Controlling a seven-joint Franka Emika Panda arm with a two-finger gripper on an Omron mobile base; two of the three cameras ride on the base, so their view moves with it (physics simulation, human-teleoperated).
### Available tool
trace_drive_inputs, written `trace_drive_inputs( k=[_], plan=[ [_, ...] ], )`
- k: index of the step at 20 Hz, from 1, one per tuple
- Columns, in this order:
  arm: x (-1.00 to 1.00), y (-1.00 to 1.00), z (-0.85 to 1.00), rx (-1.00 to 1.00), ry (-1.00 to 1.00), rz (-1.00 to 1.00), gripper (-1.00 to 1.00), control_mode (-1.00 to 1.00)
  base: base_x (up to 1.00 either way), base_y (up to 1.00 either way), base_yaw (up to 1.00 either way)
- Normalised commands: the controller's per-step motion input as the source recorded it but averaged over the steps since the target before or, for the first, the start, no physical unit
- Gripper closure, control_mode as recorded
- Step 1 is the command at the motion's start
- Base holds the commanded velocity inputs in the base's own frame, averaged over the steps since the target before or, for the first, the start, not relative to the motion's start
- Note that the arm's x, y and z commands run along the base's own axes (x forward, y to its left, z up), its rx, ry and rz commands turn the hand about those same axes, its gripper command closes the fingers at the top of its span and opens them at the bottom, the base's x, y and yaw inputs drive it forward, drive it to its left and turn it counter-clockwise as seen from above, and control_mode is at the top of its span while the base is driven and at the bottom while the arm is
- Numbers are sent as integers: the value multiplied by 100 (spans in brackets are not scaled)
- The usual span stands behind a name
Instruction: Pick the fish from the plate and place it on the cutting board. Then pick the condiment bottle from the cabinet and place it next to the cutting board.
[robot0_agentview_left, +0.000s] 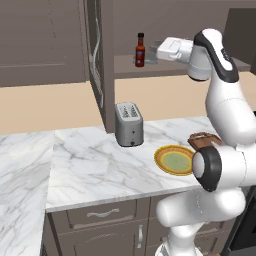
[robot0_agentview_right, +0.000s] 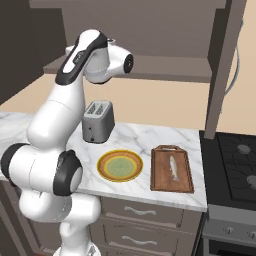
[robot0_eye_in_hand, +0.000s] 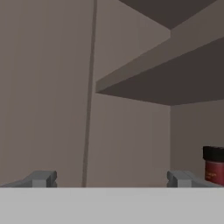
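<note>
hovering in the cabinet (robot0_agentview_left: 100, 60), fingers (robot0_eye_in_hand: 41, 178) apart, empty, condiment bottle (robot0_agentview_left: 140, 50) just beside them.

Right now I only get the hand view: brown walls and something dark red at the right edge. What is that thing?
Observer: A sauce bottle, standing upright on the cabinet shelf, above the counter.
Operator: And the fish, is it on the plate?
Observer: No. The fish lies on the board, and the plate beside it holds nothing.
</note>
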Motion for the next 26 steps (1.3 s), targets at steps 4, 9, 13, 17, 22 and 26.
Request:
trace_drive_inputs(
  k=[4,9,13,17,22,26],
  plan=[
    [25,0,0,0,0,0,-100,-100,0,0,0],
    [23,0,0,0,0,0,-100,-100,0,0,0],
    [23,0,-1,0,0,0,-100,-100,0,0,0],
    [20,0,-3,0,0,0,-100,-100,0,0,0],
    [20,0,-4,0,0,0,-100,-100,0,0,0],
    [19,0,-1,0,0,0,-100,-100,0,0,0]
  ],
)
